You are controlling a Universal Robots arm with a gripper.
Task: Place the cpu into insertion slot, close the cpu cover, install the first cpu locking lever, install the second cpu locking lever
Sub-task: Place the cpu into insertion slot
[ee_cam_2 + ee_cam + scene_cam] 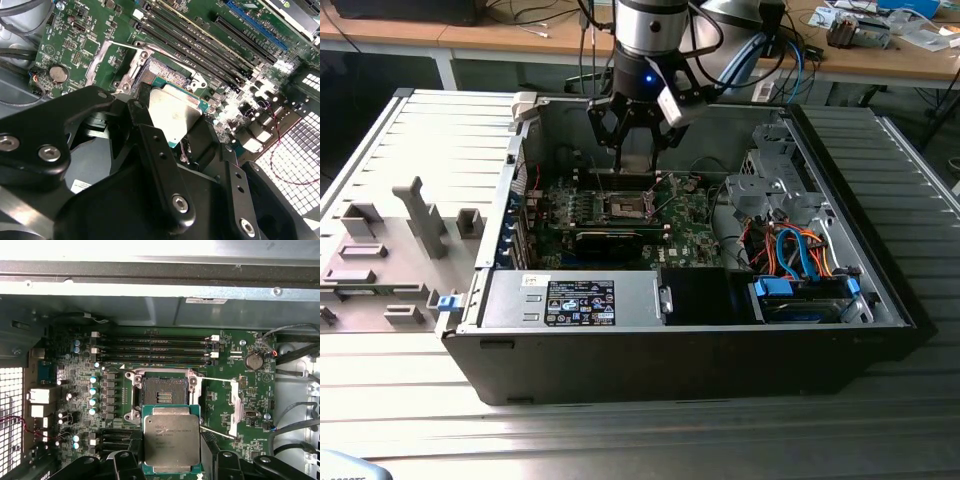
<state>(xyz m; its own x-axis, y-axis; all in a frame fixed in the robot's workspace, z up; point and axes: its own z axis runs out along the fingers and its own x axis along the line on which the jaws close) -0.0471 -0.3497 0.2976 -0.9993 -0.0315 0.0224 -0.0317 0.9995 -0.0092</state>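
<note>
The arm reaches straight down into the open computer case (720, 350), wrist vertical. Its end effector (637, 150) is clamped on two opposite edges of the cpu (171, 442), holding it flat and raised just beside the insertion slot (162, 392), whose dark centre lies uncovered. Lines of small print mark the cpu's silver top.

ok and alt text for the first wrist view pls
The gripper holds the cpu, silver-grey top toward the camera, close to the insertion slot but not yet in it. The slot lies open and bare on the green motherboard, with long dark memory slots beyond it, inside a grey metal case.
</note>
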